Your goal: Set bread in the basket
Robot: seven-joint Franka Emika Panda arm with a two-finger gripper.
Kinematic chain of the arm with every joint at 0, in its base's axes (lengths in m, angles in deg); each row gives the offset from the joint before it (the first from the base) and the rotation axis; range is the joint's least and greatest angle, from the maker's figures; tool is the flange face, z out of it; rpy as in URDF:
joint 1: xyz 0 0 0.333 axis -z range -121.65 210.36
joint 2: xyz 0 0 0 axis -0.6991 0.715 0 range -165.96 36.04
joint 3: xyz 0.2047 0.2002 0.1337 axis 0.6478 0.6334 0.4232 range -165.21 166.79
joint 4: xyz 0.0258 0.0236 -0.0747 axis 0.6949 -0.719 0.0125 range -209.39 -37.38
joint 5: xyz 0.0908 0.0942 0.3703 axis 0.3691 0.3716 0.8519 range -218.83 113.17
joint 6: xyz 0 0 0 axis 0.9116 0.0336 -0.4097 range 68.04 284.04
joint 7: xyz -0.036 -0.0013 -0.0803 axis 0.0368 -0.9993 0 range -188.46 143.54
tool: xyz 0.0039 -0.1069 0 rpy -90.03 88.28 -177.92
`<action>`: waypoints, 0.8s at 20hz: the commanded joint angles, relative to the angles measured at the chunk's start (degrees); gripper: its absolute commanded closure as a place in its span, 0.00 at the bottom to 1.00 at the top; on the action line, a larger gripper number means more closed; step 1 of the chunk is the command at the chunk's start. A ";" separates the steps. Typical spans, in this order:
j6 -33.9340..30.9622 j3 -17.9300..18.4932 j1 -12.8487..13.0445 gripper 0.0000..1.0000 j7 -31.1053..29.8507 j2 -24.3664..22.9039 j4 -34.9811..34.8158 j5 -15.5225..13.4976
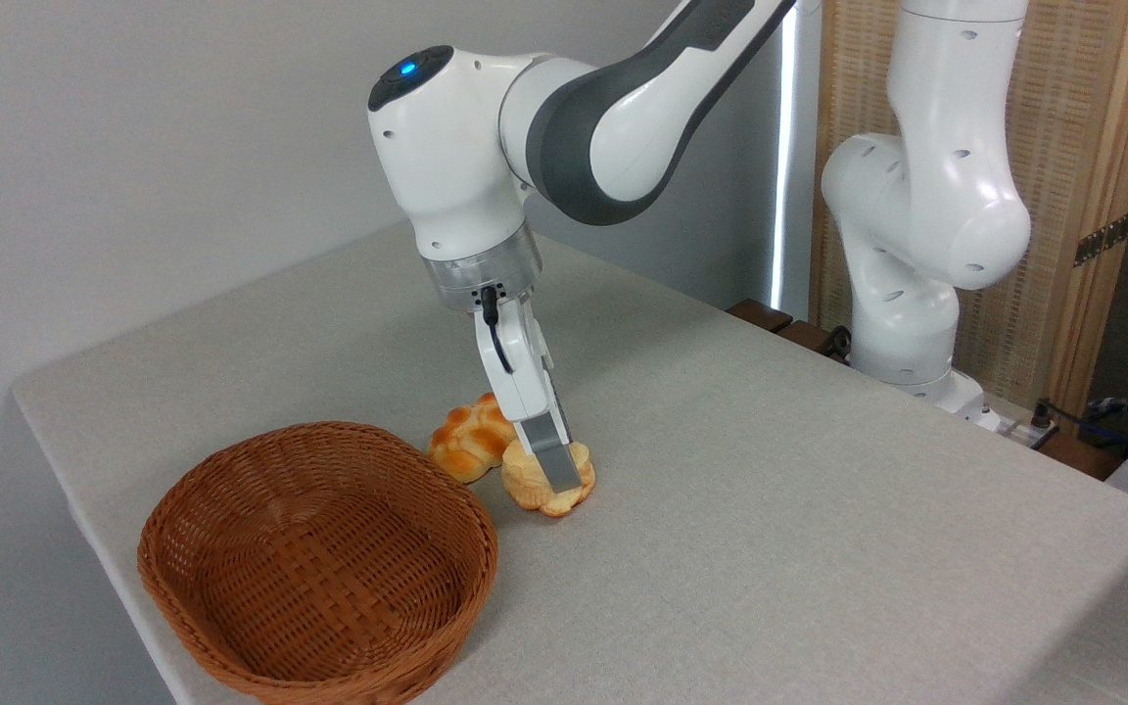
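I saw my jaws (556,468) down around the little round bread (546,482) on the tabletop (819,509), but I could not tell if they squeezed it yet, and the basket (319,563) sat just left of them.

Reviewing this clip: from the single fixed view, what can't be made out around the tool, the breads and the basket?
- Tool: the near finger covers the far one, so whether it has closed on the small round pale-yellow bun cannot be told.
- Braided orange-brown glossy loaf: its right end hides behind the finger and bun.
- Oval brown woven wicker basket: its underside is hidden from view.
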 commanded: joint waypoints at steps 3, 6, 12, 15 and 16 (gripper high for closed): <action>-0.75 0.66 0.27 0.52 -0.74 -0.91 -0.05 1.17; -1.46 0.83 0.27 0.52 -0.74 -1.52 0.03 1.17; -3.31 1.01 0.18 0.52 -0.83 -3.02 0.91 0.99; -5.32 1.10 -0.08 0.51 -0.57 -4.16 3.45 0.29; -5.76 1.10 -0.08 0.51 -0.65 -4.25 4.33 0.20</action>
